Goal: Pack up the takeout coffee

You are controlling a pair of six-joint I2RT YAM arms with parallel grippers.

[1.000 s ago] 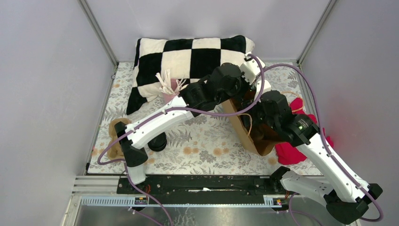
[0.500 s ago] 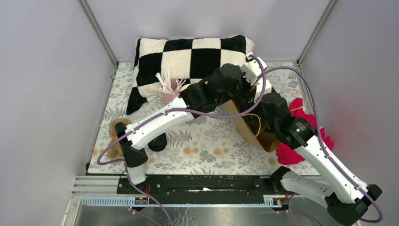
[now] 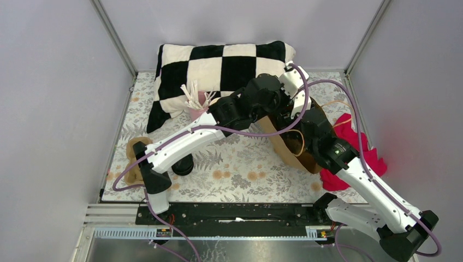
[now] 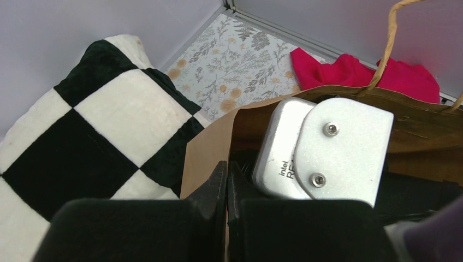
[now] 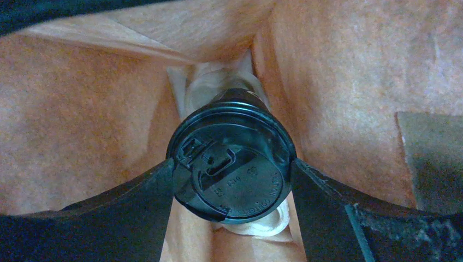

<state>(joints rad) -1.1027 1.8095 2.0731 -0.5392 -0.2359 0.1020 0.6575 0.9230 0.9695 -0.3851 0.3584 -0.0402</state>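
While right pincer [image 5: 232,170] pinches black paper cup with round black plastic lid [image 5: 229,155] (lid up) inside brown paper bag [image 5: 71,120], left pincer [image 4: 225,168] pressed together at rim.

Robotics lab test cell, not a lived-in room: blank grey walls [image 3: 54,109] meet at bare aluminium posts [image 3: 113,38]. Two white arms, left arm [image 3: 185,142] and right arm [image 3: 371,185], trail purple cables [image 3: 357,109] from a black rail [image 3: 235,214] at the table's near edge. A silver camera module [image 4: 327,153] with printed lettering sits on one wrist. Household items read as props boxed inside the frame: floral cloth [image 3: 240,169] over the tabletop, checked pillow [image 3: 218,65] against the back wall, paper bag [image 3: 284,150], red cloth [image 3: 366,158], pink cup [image 3: 197,103] of stirrers.
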